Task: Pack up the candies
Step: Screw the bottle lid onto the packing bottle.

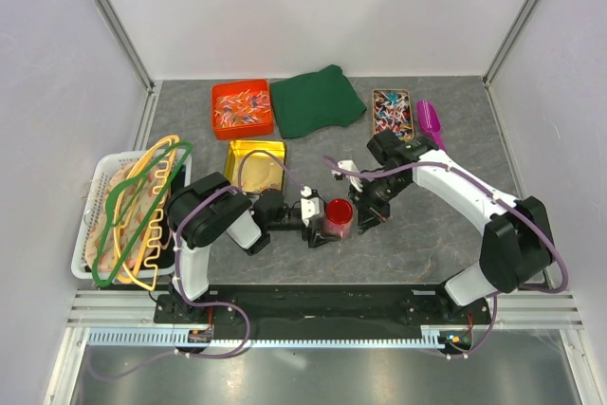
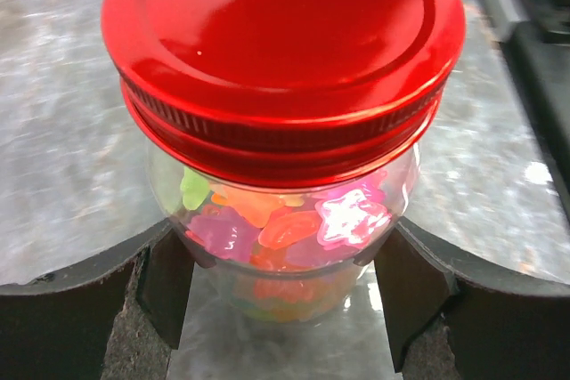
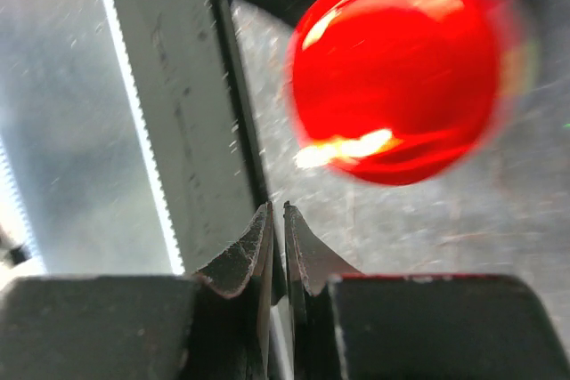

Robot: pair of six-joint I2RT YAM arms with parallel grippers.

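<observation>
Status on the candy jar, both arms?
Left gripper clamped on jar, red lid on, candies inside. Right gripper shut, empty, beside jar. Nothing blocking.

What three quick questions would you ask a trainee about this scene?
1. True or false: the red lid is on the jar.
2. Which one holds the jar? A) left gripper B) right gripper C) neither
3. Fill in: through the glass you see colourful ____.
Key: 1 true. 2 A: it clamps the jar's sides, while the right gripper is shut on nothing. 3 candies.
</observation>
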